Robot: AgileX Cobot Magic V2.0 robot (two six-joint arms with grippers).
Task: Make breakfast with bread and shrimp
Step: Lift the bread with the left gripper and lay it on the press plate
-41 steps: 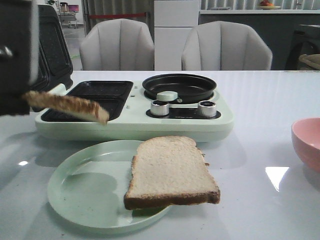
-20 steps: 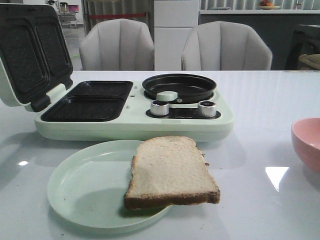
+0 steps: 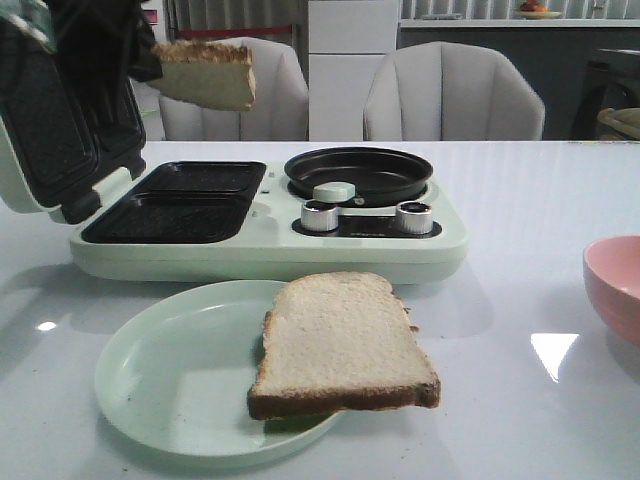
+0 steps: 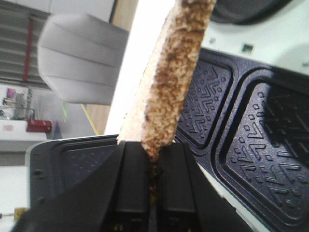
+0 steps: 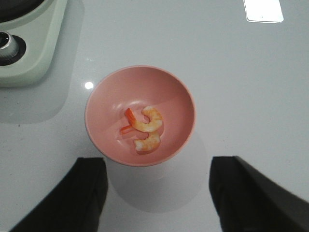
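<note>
though pinched, the bread slice (image 4: 170, 82) hides the left gripper's (image 4: 153, 159) pads

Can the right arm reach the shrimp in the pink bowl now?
Probably yes. The right pincer is open above the pink bowl, and nothing covers the shrimp inside, so the way down looks free.

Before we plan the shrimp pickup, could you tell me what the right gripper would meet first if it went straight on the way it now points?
Probably the pink bowl: the right gripper is open and points down at it, the shrimp lying inside. Height above it is unclear.
</note>
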